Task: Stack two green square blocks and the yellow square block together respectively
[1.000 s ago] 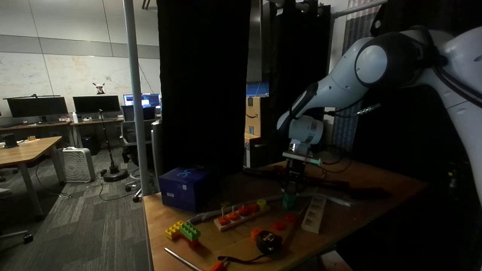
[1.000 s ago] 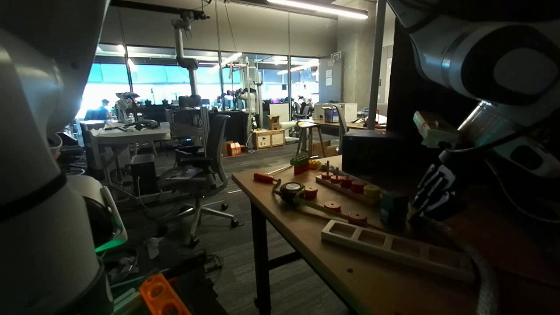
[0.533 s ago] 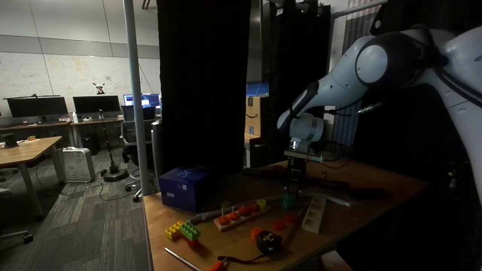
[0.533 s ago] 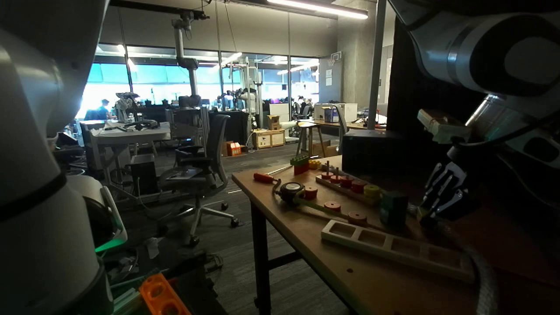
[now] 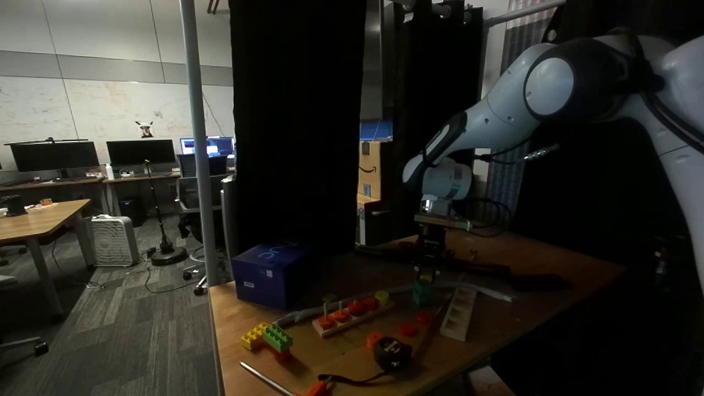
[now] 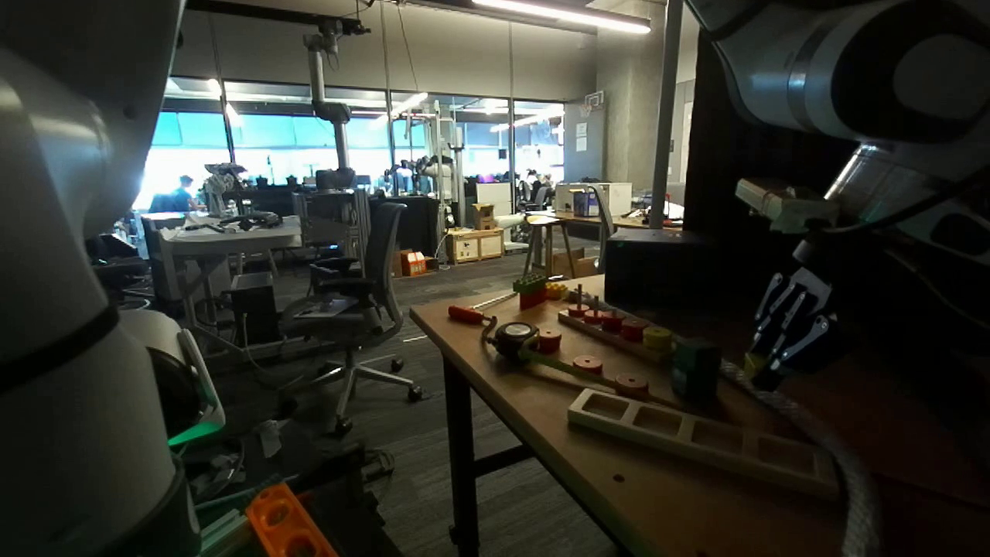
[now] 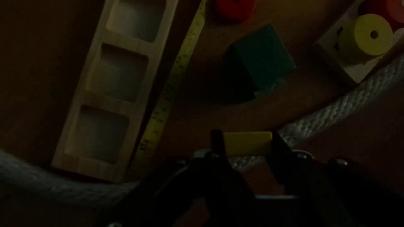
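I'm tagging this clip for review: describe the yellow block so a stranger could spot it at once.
On the wooden table, find the green stack. Below it in the wrist view, the yellow block is clamped in the gripper. Unlike the round yellow ring with its hole, it shows a plain rectangular face.

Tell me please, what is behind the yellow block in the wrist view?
A braided rope passes behind the yellow block, showing to its right and past its lower edge. The block, held in the tool, covers some rope; anything else directly behind cannot be seen.
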Tool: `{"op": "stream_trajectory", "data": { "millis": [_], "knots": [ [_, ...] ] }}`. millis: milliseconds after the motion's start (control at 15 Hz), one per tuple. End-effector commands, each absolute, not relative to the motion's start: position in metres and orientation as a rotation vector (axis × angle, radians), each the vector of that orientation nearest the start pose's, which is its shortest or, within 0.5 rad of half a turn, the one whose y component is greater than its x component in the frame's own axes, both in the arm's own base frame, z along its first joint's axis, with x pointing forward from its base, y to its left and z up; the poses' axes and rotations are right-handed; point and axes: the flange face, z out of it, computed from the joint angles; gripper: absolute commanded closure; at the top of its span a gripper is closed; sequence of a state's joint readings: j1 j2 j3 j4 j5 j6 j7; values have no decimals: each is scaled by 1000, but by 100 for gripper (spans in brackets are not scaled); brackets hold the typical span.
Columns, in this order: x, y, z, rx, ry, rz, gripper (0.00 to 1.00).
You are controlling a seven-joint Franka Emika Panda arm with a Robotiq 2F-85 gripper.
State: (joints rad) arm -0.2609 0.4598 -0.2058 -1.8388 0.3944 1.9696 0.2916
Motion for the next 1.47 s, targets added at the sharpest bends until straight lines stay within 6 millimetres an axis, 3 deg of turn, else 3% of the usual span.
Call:
{"op": "stream_trajectory", "data": {
  "millis": [0, 600, 1400],
  "knots": [
    [560, -234, 292, -2575, 1304, 370, 85],
    [565, -206, 336, -2685, 1224, 292, 85],
    [544, -180, 336, -2685, 1159, 429, 85]
  ]
}}
